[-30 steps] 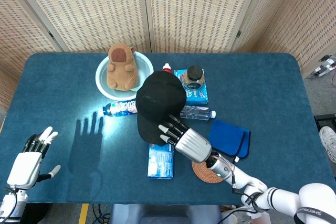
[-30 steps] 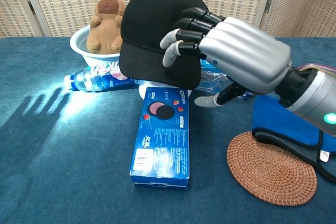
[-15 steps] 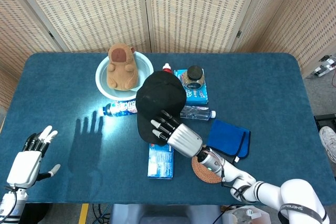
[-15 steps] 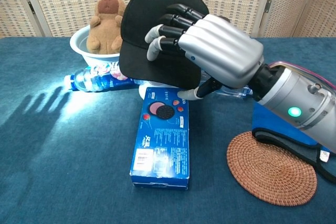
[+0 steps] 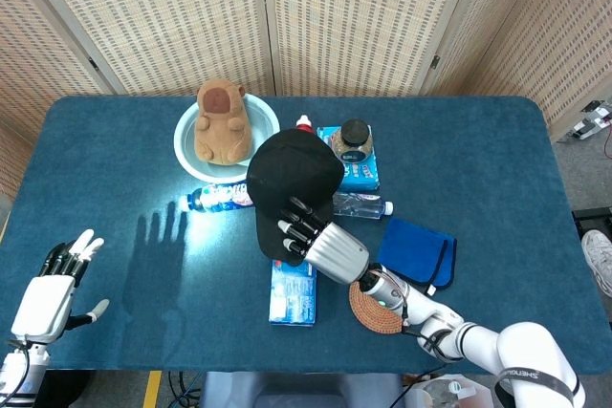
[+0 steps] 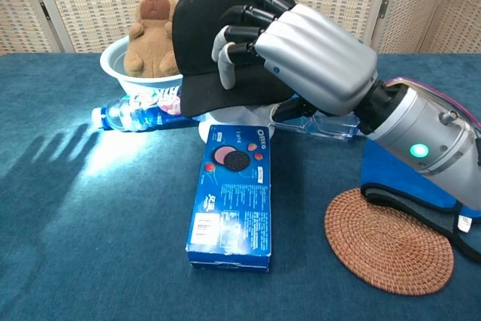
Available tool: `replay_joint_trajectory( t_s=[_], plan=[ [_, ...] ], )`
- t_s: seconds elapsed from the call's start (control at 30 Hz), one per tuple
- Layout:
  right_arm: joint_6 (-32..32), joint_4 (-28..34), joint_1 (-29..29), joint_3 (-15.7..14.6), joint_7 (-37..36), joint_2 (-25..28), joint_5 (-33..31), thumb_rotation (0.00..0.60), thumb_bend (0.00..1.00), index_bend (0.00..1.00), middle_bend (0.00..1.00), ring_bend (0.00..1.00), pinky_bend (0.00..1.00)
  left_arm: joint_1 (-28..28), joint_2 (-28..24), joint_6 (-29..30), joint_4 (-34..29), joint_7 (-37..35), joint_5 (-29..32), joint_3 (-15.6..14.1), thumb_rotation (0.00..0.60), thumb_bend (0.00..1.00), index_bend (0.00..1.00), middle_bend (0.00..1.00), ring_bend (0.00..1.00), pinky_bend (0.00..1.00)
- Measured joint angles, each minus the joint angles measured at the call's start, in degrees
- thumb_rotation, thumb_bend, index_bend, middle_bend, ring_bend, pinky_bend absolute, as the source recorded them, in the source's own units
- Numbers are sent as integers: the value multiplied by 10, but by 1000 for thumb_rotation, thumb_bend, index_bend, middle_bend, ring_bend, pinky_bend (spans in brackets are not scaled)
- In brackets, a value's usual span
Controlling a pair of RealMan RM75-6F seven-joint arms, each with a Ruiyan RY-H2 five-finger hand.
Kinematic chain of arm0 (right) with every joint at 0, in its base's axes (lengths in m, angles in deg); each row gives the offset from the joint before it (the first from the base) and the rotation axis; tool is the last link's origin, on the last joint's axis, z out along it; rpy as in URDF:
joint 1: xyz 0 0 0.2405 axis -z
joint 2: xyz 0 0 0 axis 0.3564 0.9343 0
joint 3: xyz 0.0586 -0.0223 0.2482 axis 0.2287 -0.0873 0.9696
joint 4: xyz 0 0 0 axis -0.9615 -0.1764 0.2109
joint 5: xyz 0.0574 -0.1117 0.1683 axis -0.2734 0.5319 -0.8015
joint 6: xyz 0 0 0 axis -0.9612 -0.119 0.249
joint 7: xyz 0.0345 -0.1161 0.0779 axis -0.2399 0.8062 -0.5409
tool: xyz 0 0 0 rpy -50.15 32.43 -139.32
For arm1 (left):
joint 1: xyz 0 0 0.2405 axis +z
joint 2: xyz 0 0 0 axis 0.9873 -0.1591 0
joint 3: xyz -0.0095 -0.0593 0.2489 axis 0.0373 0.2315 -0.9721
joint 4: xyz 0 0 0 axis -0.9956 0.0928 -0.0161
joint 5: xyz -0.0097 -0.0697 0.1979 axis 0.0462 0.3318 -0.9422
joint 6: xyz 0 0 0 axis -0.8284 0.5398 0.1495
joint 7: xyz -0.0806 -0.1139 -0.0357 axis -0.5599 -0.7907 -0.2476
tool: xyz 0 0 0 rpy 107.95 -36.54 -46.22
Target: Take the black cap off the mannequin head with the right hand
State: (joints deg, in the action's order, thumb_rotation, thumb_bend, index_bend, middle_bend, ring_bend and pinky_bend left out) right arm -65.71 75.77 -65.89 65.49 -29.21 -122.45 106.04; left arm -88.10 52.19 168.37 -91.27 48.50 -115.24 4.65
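Change: since 1 s ago, right hand (image 6: pixel 301 50) has slid further over the black cap (image 6: pixel 207 43), and cap now sits tilted, brim edge raised vs. before.
Right hand: fingers (image 5: pixel 296 222) curled over the crown, thumb tucked under the brim; it grips the cap.
Cap: still over the mannequin head, which is all but hidden; only a white base (image 6: pixel 204 130) shows below the brim. Centre of the blue table (image 5: pixel 497 150).
Left hand (image 5: pixel 53 289): near table's front-left corner, fingers spread, holding nothing.
Nearby: Oreo box (image 6: pixel 233 197) just in front of the head; water bottle (image 6: pixel 135 114) lying to its left; plush toy (image 5: pixel 222 121) in a white bowl (image 5: pixel 186 145) behind.
Right side: woven coaster (image 6: pixel 387 242) touching a blue cloth (image 5: pixel 416 250), under the right forearm.
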Motion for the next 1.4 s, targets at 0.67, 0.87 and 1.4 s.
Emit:
replay_joint_trajectory(
  t_s=[0.67,0.87,1.4],
  plan=[
    [-50,-18,-35,30,-22,-2,-34,600,461,847,439,249,44,1,-2,0,-1,2,3,0,600,192,42,0,25,0],
    [-54,-11,-42,41,-27,4,-49,600,461,852,443,256,44,1,-4,0,-4,3,1,0,600,193,42,0,24,0],
    [-33,52,-58,69,-24,34,-92,600,461,852,450,261,44,2,-8,2,-8,-1,-5,-3,600,192,42,0,24,0]
  ],
)
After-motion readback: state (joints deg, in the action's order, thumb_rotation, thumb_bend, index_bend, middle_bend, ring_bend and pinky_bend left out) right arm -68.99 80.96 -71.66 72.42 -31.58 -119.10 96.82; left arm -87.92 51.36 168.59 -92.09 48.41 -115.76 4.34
